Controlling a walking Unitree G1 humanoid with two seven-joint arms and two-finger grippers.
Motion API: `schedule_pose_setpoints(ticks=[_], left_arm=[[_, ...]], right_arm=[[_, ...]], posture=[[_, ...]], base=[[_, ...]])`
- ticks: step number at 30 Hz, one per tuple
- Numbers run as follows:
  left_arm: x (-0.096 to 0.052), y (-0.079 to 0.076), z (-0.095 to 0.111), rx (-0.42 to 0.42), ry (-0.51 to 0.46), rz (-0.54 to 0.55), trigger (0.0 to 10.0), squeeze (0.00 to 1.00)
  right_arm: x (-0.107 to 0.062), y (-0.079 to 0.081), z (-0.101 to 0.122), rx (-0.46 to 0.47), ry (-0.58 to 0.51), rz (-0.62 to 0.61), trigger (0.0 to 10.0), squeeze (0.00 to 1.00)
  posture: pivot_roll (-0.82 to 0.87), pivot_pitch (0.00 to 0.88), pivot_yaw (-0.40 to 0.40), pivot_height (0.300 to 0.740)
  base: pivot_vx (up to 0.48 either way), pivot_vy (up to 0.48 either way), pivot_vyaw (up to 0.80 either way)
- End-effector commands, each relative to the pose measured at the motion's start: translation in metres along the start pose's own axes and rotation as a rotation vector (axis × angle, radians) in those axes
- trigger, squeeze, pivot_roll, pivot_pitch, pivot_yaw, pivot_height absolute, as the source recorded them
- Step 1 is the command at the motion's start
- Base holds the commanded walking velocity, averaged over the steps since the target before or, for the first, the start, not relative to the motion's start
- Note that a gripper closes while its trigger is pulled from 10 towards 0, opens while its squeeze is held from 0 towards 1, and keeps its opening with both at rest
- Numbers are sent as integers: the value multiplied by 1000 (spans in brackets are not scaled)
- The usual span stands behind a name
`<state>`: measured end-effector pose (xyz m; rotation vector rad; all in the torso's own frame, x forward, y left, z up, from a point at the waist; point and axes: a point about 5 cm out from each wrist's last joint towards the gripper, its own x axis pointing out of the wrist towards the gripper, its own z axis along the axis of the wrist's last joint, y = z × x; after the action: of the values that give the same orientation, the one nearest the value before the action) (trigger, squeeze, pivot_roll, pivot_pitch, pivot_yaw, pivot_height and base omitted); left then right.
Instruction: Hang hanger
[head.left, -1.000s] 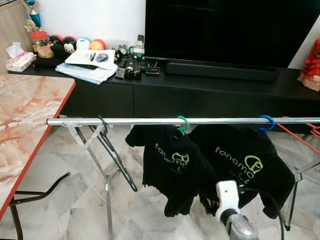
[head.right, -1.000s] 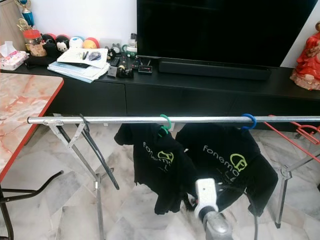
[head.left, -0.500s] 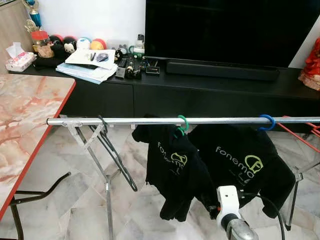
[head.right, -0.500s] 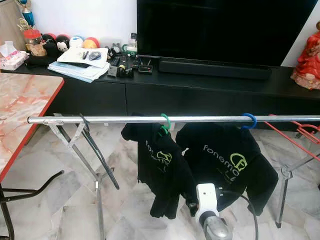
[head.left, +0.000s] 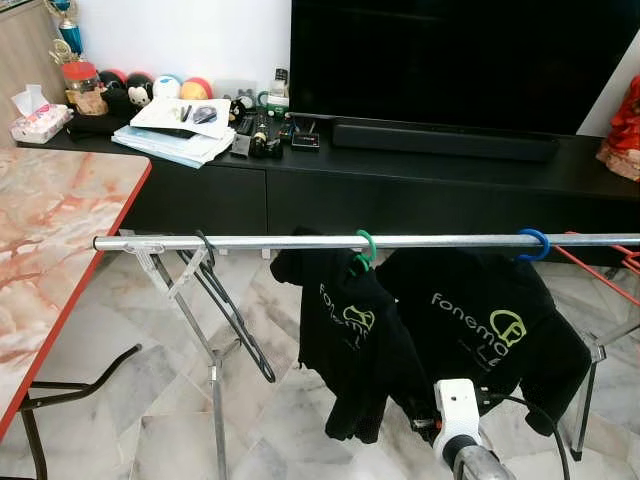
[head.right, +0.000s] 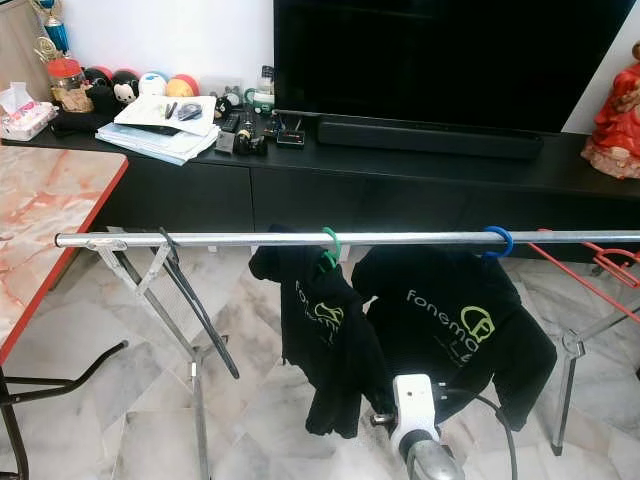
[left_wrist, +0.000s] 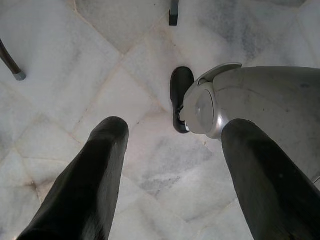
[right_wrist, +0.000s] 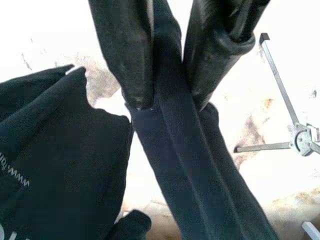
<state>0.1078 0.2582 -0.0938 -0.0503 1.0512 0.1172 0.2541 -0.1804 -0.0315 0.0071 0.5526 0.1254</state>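
A long silver metal rail (head.left: 300, 242) of a folding drying rack crosses the scene in front of a black television cabinet (head.left: 400, 190). On this rail hangs a green plastic hanger (head.left: 365, 248), its hook over the bar, carrying a small black T-shirt with a green logo (head.left: 350, 345). Just beside it, nearer my right, a blue plastic hanger (head.left: 533, 245) carries a larger black T-shirt printed with pale lettering (head.left: 490, 325). The two garments touch where they overlap.

My right gripper (right_wrist: 167, 75) is low, below the rail, at the lower hem of the small black T-shirt; in the right wrist view its two black fingers (right_wrist: 125, 60) are pinched together on a fold of that black cloth. My right arm's white and silver wrist (head.left: 456, 410) rises from the bottom edge of the head views.

My left gripper (left_wrist: 175, 170) hangs idle over the pale marble floor (left_wrist: 100, 75), its fingers spread apart and holding nothing.

A pink marble-patterned worktop with a red edge (head.left: 50, 230) stands at my left.
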Motion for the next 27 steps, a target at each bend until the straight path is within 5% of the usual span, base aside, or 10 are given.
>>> schedule_pose_setpoints(ticks=[1, 27], left_arm=[[-2, 2, -8, 14, 38, 2, 10000, 0], [-2, 3, -7, 23, 40, -4, 10000, 0]], right_arm=[[-4, 1, -11, 7, 36, -5, 0, 0], [-25, 1, -63, -67, 282, -37, 0, 0]], posture=[[106, 96, -52, 740], [106, 95, -46, 740]], base=[[0, 0, 0], [0, 0, 0]])
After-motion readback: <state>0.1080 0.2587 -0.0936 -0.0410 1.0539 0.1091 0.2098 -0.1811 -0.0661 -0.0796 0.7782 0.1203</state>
